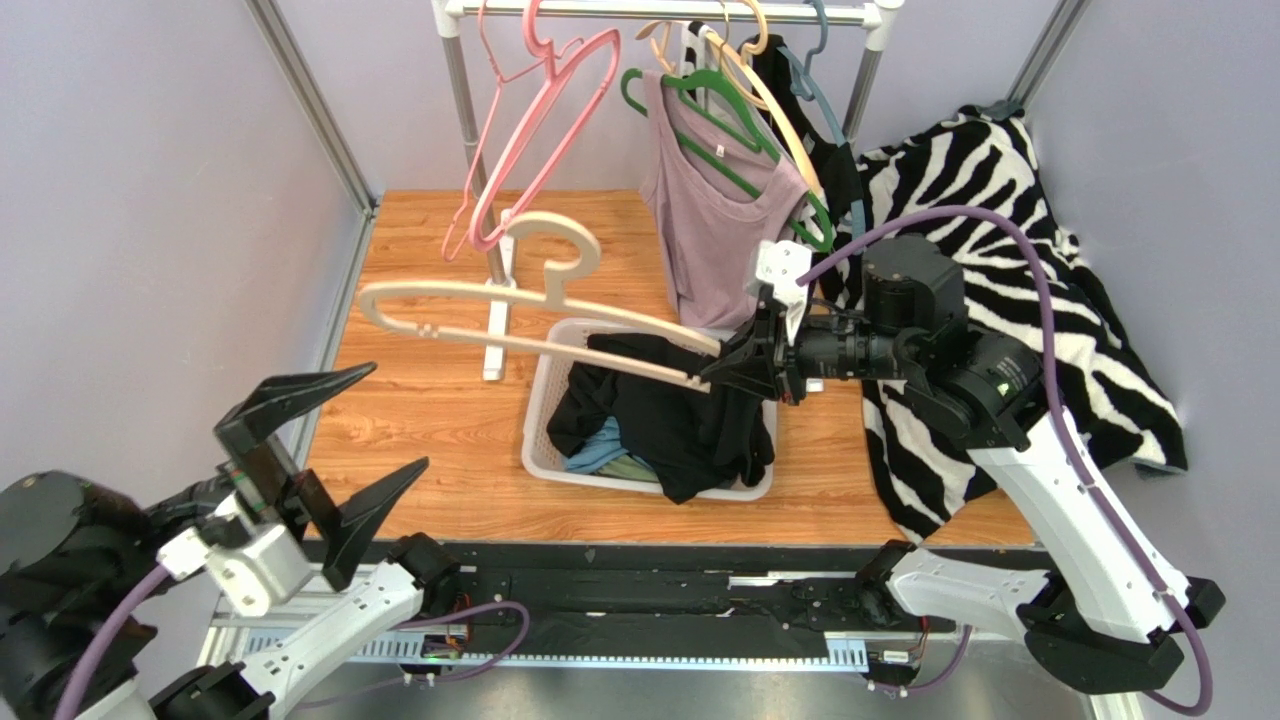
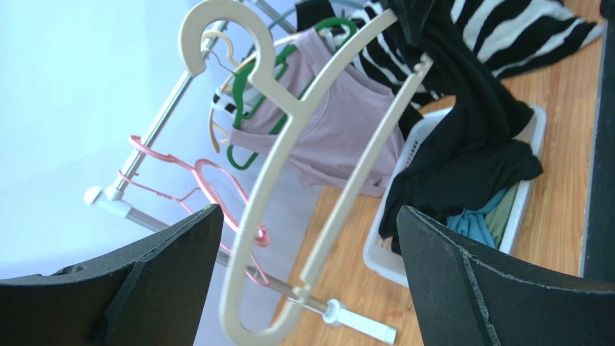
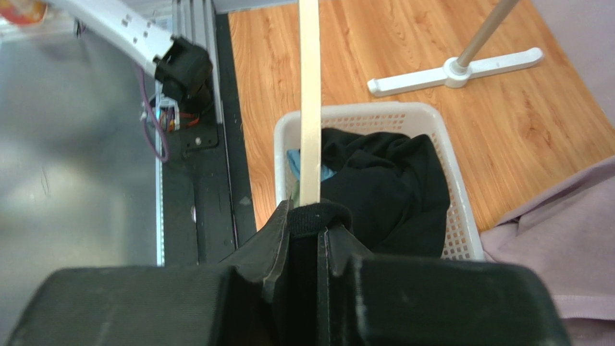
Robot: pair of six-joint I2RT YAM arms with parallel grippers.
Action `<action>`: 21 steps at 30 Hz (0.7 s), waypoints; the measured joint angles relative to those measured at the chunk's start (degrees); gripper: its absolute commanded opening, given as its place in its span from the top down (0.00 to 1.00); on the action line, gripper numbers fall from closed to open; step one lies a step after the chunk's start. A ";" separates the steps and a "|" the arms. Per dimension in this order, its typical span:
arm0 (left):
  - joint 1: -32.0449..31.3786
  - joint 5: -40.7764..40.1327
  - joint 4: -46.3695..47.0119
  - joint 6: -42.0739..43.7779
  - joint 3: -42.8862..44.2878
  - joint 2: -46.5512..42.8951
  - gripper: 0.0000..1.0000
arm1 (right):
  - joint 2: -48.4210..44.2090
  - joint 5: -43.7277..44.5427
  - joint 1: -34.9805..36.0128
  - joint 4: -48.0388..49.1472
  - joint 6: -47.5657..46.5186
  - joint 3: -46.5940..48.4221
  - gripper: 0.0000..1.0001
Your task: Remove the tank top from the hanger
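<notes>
Above the basket (image 1: 541, 405), right jaws clamped on cream hanger (image 3: 310, 108) and black tank top (image 1: 676, 428); left jaws wide apart.

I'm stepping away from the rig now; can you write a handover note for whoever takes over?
Left pincer: open, empty, near left.
Right pincer: shut on one end of the cream hanger, held above the white basket.
Black tank top: mostly sagging into the basket, one part still draped over the hanger at the right pincer.
Done: garment mostly off. Left: free that last part.
</notes>
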 measured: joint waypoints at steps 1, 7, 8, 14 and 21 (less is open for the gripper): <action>0.00 -0.39 0.07 0.72 -0.59 0.48 0.01 | 0.00 -0.70 0.07 -0.92 -1.49 -0.52 1.00; 0.00 -2.69 0.74 3.56 -3.15 5.62 0.03 | -2.73 -1.99 0.09 -3.76 -7.74 -3.10 1.00; 0.00 -2.73 0.55 4.17 -3.32 7.04 0.04 | -3.43 -2.08 0.09 -4.20 -8.70 -3.15 1.00; 0.00 -2.32 -2.01 6.64 -3.32 14.21 0.09 | -4.92 -1.99 0.33 -4.46 -12.13 -3.15 1.00; 0.00 -1.55 -4.98 7.08 -0.57 19.93 0.28 | -5.22 -0.55 0.70 -5.09 -14.01 -3.50 1.00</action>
